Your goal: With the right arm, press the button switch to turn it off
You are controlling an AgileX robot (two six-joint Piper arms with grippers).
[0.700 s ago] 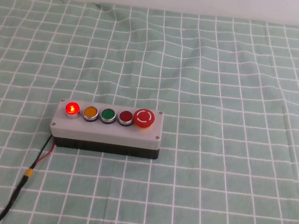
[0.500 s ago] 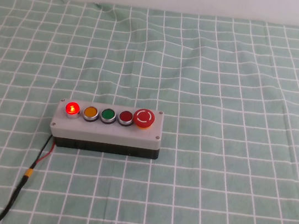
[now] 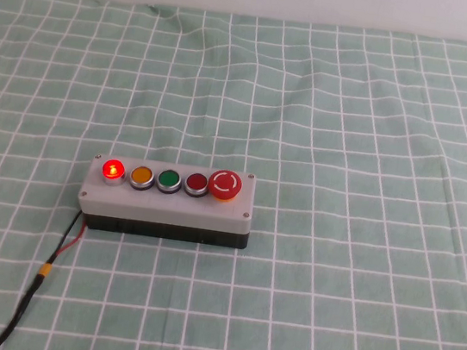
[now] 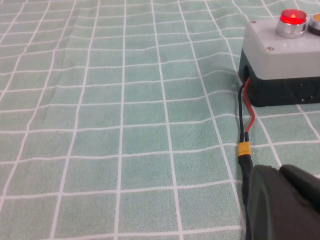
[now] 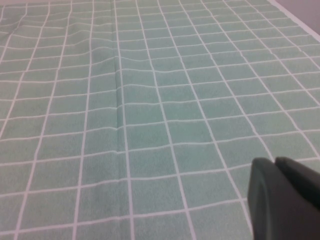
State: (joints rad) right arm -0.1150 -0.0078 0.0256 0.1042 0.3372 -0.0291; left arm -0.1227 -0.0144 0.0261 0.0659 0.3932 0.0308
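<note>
Green cloth with white lines, the tablecloth (image 3: 375, 160), covers my whole table and is the biggest thing I see. It has soft wrinkles near the far edge.

Next comes the grey box (image 3: 167, 202) on its black base. It lies left of the middle of the table, nearer my side. Its long side runs left to right across my view. Five buttons sit in a row on top, all facing up. At the right end is the big red mushroom button (image 3: 225, 185). Going left I see a dark red button (image 3: 196, 184), a green button (image 3: 169, 180) and a yellow button (image 3: 142, 176).

The button switch (image 3: 112, 169) is at the left end of the row, farthest from the mushroom button. It is small and round with a silver ring, and it glows bright red. Nothing is touching it.

A thin red and black wire (image 3: 65, 244) comes out of the box's left end and runs toward my near left corner.

My left gripper (image 4: 280, 205) is low over the cloth, near the wire and the box's left end. My right gripper (image 5: 282, 197) is low over bare cloth, away from the box. Both grippers are pressed together, holding nothing. From the high view, only a bit of my left gripper shows, at the near left corner.
</note>
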